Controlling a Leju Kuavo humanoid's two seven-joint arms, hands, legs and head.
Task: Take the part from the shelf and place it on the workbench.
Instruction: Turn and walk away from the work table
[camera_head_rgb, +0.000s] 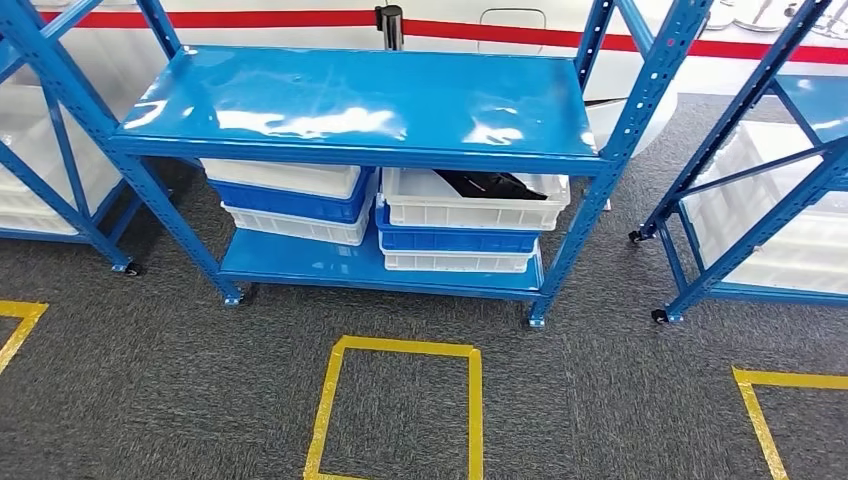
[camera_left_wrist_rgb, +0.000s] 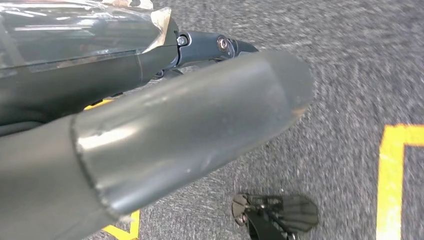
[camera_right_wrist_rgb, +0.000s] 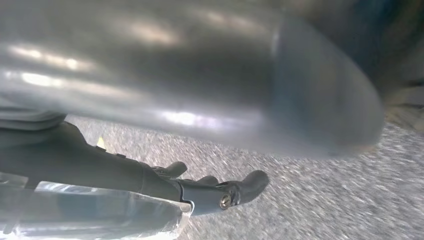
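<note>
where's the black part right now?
Head view: the black part lies in the top white bin of the right-hand stack, on the blue shelf's lower level.

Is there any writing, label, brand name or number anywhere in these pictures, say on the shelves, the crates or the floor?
None that can be read.
The blue shelf and the white crates show no lettering.
The yellow tape square on the carpet is a plain outline, without words or numbers.
The red stripe on the white wall is only a band of colour.
The left hand and right hand show no markings; both wrist views are blurred.
</note>
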